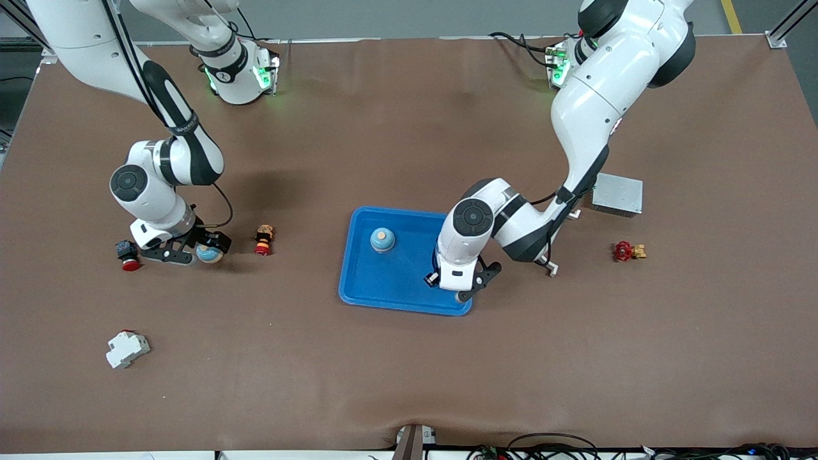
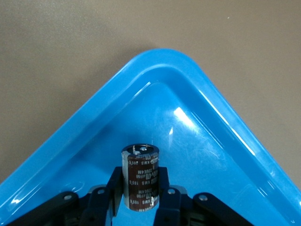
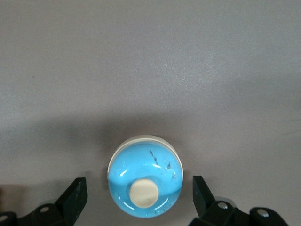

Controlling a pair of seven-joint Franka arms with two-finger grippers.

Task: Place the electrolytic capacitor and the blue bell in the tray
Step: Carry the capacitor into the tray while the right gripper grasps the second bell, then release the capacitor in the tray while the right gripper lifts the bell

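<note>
My left gripper [image 2: 140,184] is shut on a dark brown electrolytic capacitor [image 2: 141,179], held upright over the inside of the blue tray [image 2: 202,89] at one rounded corner. In the front view that gripper [image 1: 457,289] hangs over the tray [image 1: 364,281] corner nearest the camera, and its hand hides the capacitor. A blue bell [image 3: 145,183] with a cream knob stands on the table. My right gripper [image 3: 139,190] is open around it, with a gap on each side. The front view shows this bell [image 1: 209,253] at the right gripper [image 1: 195,253]. Another blue bell [image 1: 382,239] stands in the tray.
A black and red push button [image 1: 128,254] lies beside the right gripper, and a small orange and red part [image 1: 262,239] lies between it and the tray. A white breaker [image 1: 126,349] lies nearer the camera. A grey metal box [image 1: 617,194] and a red valve [image 1: 628,251] lie toward the left arm's end.
</note>
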